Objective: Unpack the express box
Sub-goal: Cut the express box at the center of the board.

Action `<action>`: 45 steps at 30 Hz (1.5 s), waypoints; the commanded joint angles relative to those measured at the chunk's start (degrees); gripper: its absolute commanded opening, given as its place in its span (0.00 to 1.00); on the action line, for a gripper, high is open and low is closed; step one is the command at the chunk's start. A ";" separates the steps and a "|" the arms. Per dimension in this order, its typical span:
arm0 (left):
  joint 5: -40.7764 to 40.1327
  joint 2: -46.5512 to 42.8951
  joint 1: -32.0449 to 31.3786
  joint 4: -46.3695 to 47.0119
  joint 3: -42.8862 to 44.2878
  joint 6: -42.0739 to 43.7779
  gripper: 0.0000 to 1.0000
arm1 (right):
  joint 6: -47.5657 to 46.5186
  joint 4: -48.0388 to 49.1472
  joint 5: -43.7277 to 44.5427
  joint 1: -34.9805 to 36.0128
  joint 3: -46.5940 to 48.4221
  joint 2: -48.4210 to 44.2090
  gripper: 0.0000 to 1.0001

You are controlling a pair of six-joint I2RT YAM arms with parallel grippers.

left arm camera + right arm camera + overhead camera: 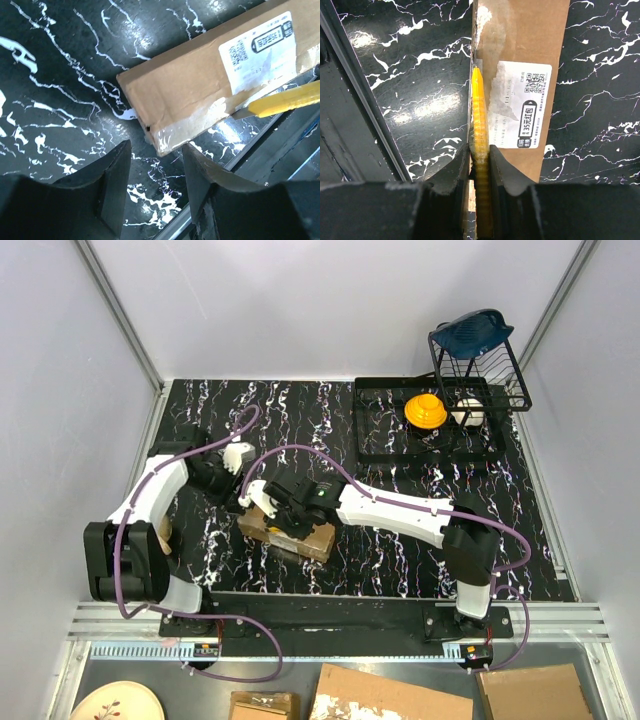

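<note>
Currently the right gripper (480,150), clamped on the yellow knife (480,115), sets the blade at the taped edge of the express box (310,540), which lies on the bench (400,540). The left gripper (155,150) hovers, jaws apart, beside the box end. Next it probably needs a straight cut along the tape.

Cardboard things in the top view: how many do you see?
4: the express box on the table; a small piece, a wide piece and a right-hand piece along the bottom edge. More may be hidden.
</note>
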 commanded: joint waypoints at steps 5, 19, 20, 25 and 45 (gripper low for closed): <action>-0.88 -0.36 4.72 0.30 -0.74 2.31 0.49 | 0.34 2.90 0.46 0.27 0.02 -1.05 0.00; -4.06 10.97 2.44 11.11 -0.91 -2.87 0.48 | -0.36 0.35 -1.03 0.36 1.16 0.44 0.00; -3.70 11.58 2.09 11.37 -0.92 -3.05 0.48 | -0.62 0.09 -1.12 0.27 1.43 0.71 0.00; -2.56 10.98 -0.28 12.34 -1.62 -4.37 0.47 | -0.80 -0.88 -1.30 0.36 2.92 1.85 0.00; -0.36 9.66 -5.38 12.26 -5.13 -7.10 0.47 | 2.80 -5.09 6.16 0.44 13.19 8.79 0.00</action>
